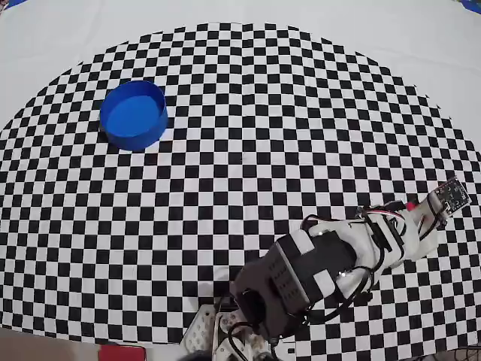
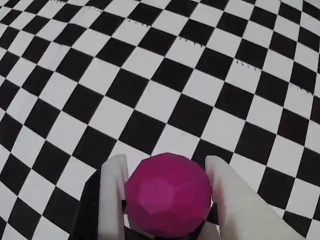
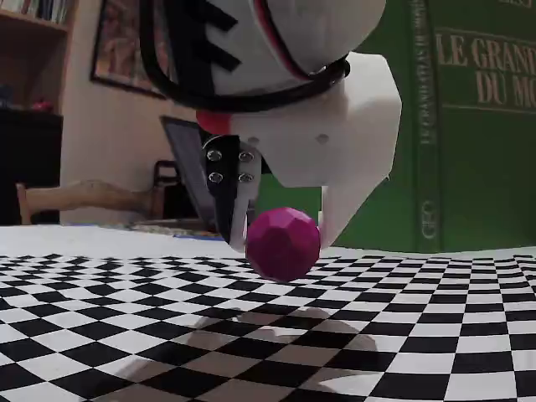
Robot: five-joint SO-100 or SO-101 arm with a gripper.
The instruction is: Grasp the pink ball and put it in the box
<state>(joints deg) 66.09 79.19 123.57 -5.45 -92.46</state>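
Between the fingers of the gripper point(image 2: 165, 167), the pink ball point(image 2: 167, 194) sits pinched, raised clear of the checkered surface point(image 3: 435, 335) and far from the box point(image 1: 134, 114). Being round and held only at its sides, it could roll out during the swing toward the box.

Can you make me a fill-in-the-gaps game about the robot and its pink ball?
1. The pink ball sits between the two fingers of the robot's ____.
2. The round box far away on the mat is the colour ____.
3. The mat has black and white ____ all over it.
4. Inside, the box is ____; nothing lies in it yet.

Missing words: hand; blue; squares; empty
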